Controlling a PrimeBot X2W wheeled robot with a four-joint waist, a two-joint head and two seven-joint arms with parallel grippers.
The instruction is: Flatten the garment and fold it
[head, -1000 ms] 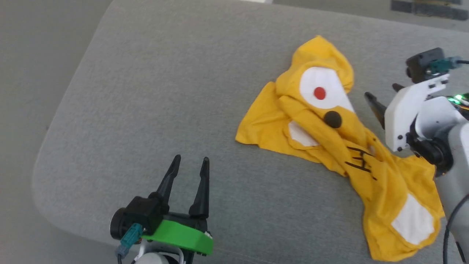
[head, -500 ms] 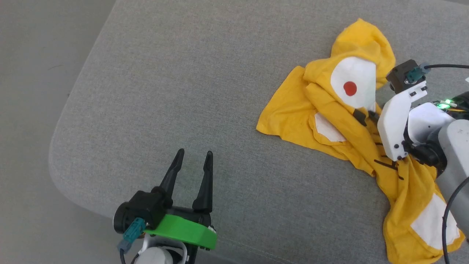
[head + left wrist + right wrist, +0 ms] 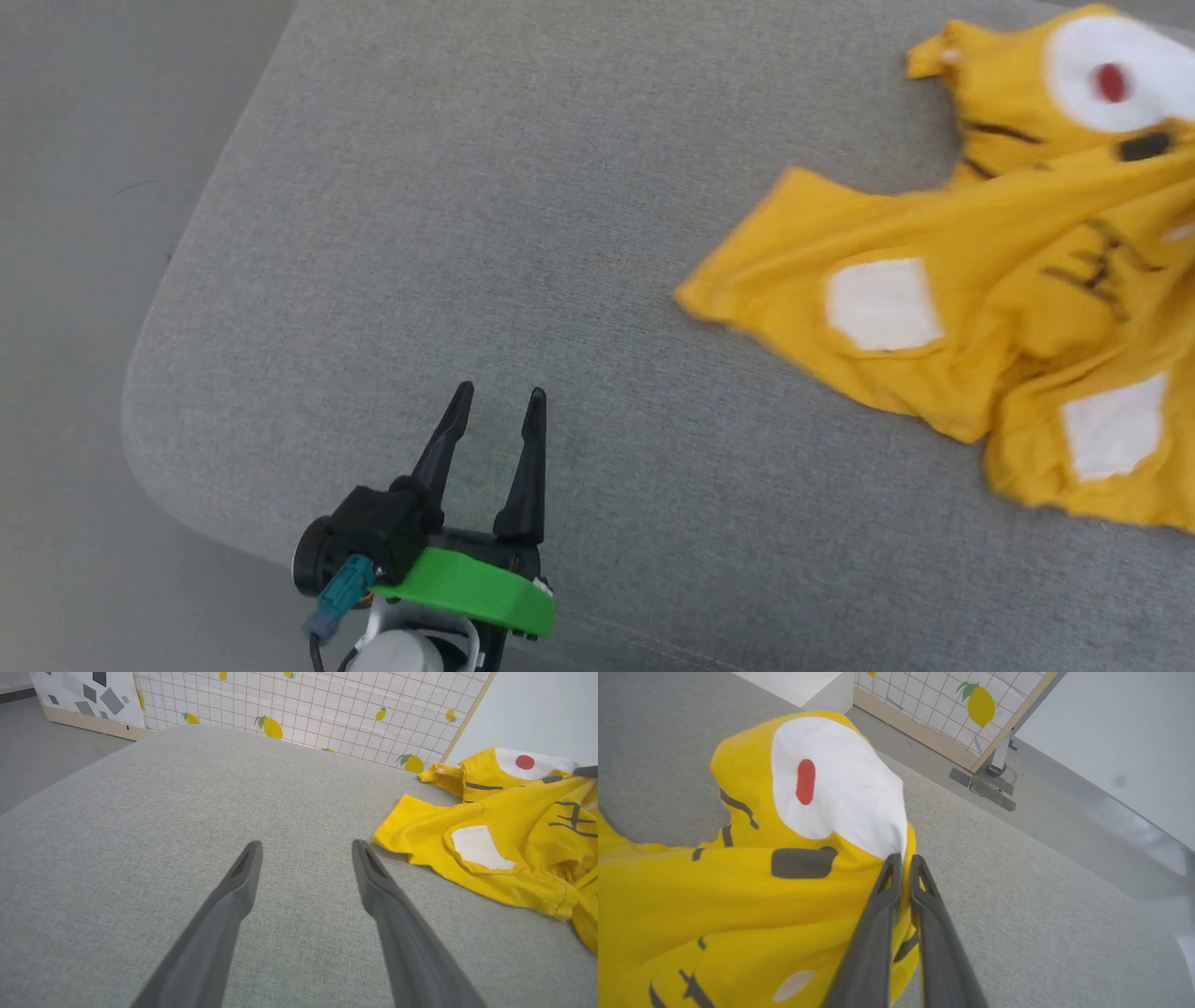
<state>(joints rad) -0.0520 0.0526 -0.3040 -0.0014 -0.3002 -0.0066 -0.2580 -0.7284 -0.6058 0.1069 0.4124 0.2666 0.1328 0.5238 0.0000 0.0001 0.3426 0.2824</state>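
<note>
Shirt [image 3: 980, 280] caught, opening out.
My right gripper [image 3: 906, 861], spread beside it a second ago, now pinches its fabric and draws the bunch wider across the cushion [image 3: 467, 187]; my left gripper [image 3: 500, 392] waits spread, well apart.

T-shirt [image 3: 980, 233] smeared with blur and cut off by the head view's right edge, also cropped at the left wrist view's right edge, pinched fold hidden between the right gripper [image 3: 906, 859] fingers
</note>
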